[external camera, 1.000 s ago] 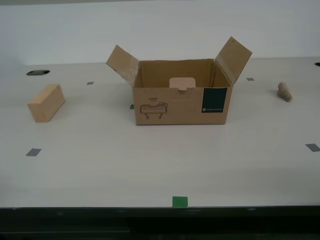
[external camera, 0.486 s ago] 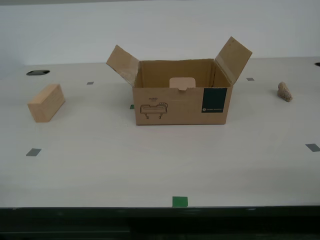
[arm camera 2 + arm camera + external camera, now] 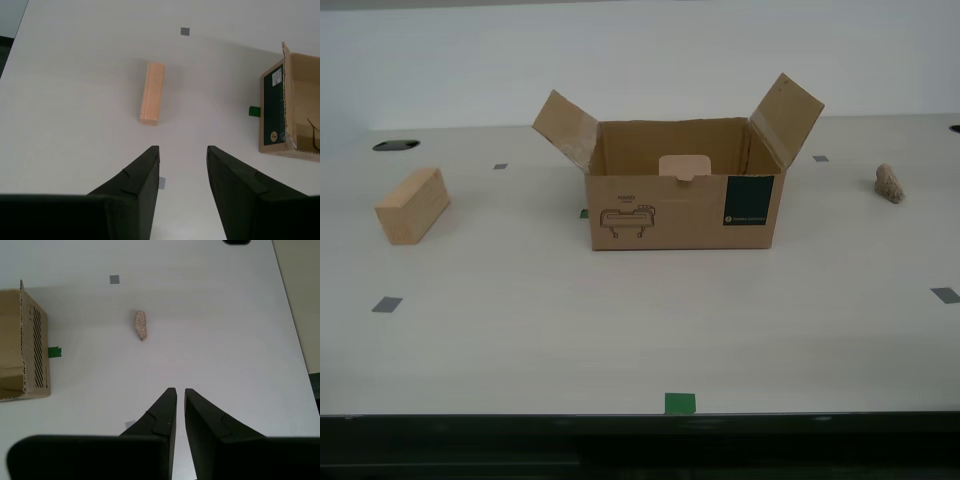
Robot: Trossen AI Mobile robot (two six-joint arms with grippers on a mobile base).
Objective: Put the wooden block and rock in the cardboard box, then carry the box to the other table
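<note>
Nothing is seen to have moved since the earlier frames. Wooden block (image 3: 152,92) lies on the table (image 3: 640,330), ahead of the second end effector (image 3: 182,152), jaws wide, long axis toward it. Rock (image 3: 141,324) lies ahead of the first end effector (image 3: 180,392), jaws nearly closed, empty. Cardboard box (image 3: 682,195) sits between.

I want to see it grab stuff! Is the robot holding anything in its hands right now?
No, both are empty. My first hand hangs above the rock, nearly closed on nothing. My second hand hangs open above the wooden block.
</note>
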